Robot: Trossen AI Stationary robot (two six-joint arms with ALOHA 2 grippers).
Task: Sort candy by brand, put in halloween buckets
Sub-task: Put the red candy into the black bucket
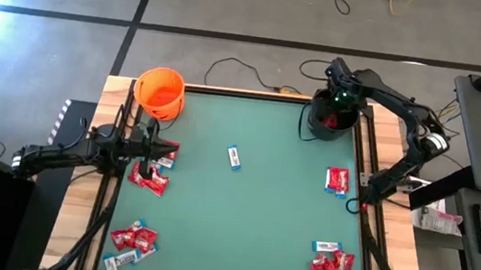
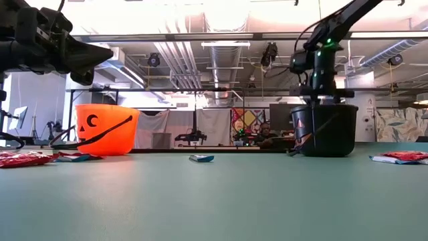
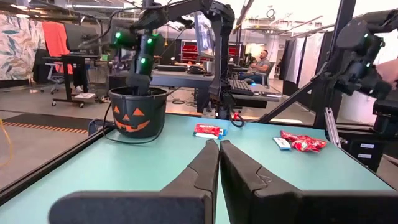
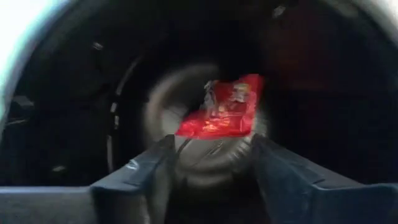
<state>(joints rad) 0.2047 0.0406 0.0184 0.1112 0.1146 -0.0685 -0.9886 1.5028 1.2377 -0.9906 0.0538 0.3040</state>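
Over black bucket (image 1: 330, 125), my R gripper (image 4: 211, 163) w/ jaws apart; red packet (image 4: 222, 113) released, dropping straight below; L gripper (image 3: 219, 163) clenched.

Two pails on the surface (image 1: 238, 235): one orange pail (image 1: 160, 92) at the far left, one black jack-o'-lantern pail (image 1: 329, 120) at the far right. Two arms, one tool each: left tool (image 1: 164, 152), right tool (image 1: 334, 109). Four loose clusters of candy: left cluster (image 1: 150, 176) of a few red packets, near-left cluster (image 1: 131, 242) of about four red packets plus a blue-and-white bar or two, near-right cluster (image 1: 331, 265) of several red packets with one blue-and-white bar, right pair (image 1: 337, 181) of one red packet atop one bar. One lone blue-and-white bar (image 1: 234, 157) mid-surface. One red packet (image 4: 225, 107) inside the black pail. Exact counts within clusters impossible to tell.
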